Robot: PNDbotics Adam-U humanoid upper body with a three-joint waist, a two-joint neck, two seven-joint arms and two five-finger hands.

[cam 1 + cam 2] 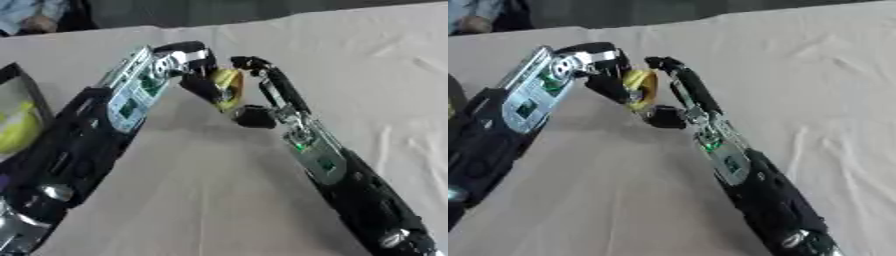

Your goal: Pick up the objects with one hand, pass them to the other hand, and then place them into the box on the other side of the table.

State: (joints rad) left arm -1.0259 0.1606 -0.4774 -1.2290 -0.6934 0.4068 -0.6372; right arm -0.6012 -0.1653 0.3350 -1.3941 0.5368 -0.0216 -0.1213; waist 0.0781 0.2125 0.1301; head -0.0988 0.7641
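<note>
Your two black-and-silver arms meet above the middle of the cloth-covered table, with the small yellow rounded object held in your left hand, lifted clear of the cloth. Your left hand comes in from the left and has its dark fingers curled down around the near side of the yellow object. Your right hand reaches up from the lower right: its long fingers stand nearly straight along the object's far side, and the thumb sits just below it (whether those fingers actually touch the yellow surface, you cannot tell from here). At the left edge of the left eye view you can see a dark-rimmed box with something yellow-green lying inside it, well apart from both hands.
</note>
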